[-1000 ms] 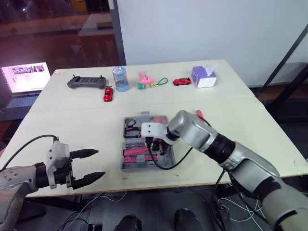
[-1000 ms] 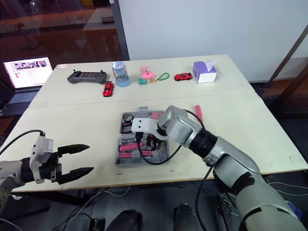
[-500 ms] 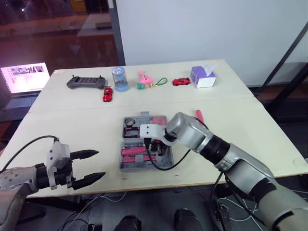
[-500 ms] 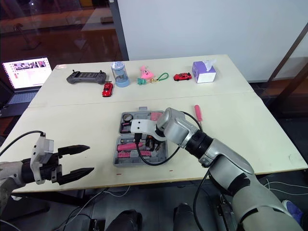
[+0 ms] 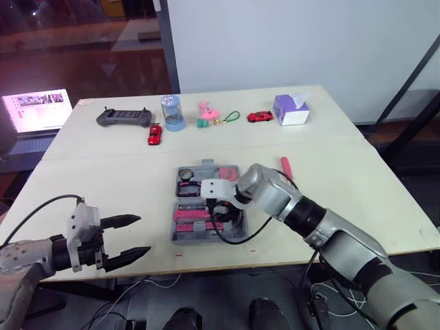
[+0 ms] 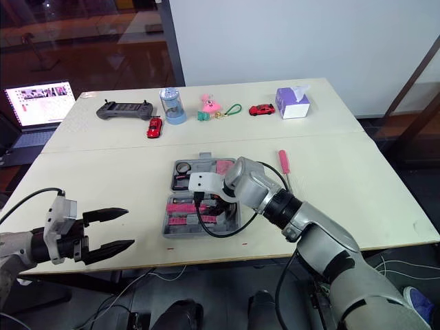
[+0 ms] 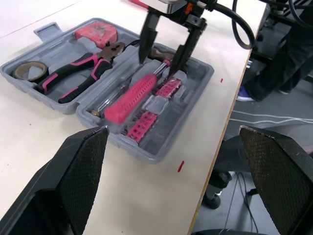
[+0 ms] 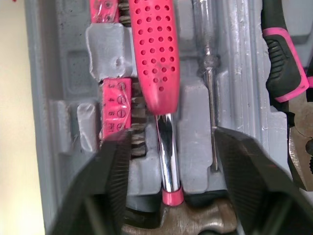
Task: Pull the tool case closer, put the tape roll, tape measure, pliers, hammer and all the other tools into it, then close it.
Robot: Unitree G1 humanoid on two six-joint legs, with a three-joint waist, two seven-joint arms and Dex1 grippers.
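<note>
Your right gripper (image 7: 158, 66) has eased lower over the tool case (image 7: 210, 73), fingers spread either side of the hammer (image 8: 154, 58), which lies in its slot; released, I'd say. Left gripper (image 5: 143, 235) hangs open, well apart. A pink screwdriver (image 6: 282, 159) waits on the desk (image 6: 103, 179) beside the case: likely next.
</note>
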